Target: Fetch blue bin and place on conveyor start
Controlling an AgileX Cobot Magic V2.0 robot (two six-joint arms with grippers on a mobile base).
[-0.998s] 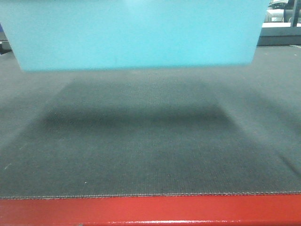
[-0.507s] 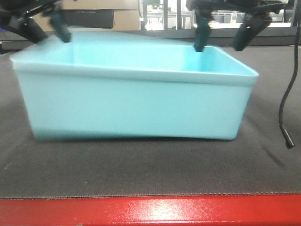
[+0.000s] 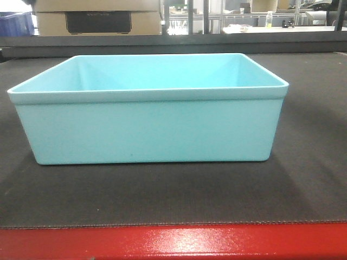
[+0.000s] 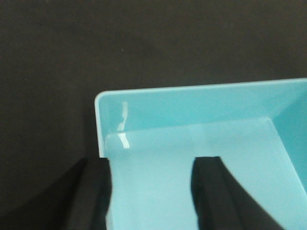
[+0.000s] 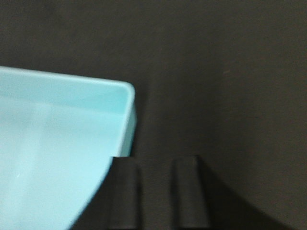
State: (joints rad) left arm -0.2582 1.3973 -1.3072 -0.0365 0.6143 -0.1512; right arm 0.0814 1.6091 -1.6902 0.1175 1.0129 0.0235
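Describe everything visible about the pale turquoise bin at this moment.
The blue bin is a pale turquoise rectangular tub of smooth, glossy plastic, with slightly tapered walls and a thicker rim band. It is empty, open side up, resting flat on the dark grey conveyor belt behind the red frame edge. In the wrist views both claws sit open above its corners; neither visibly grips it.

I am working in what looks like a warehouse or factory: a red-framed conveyor belt [image 3: 173,206], stacked cardboard boxes [image 3: 97,16], and blurred metal shelving [image 3: 217,16] behind.
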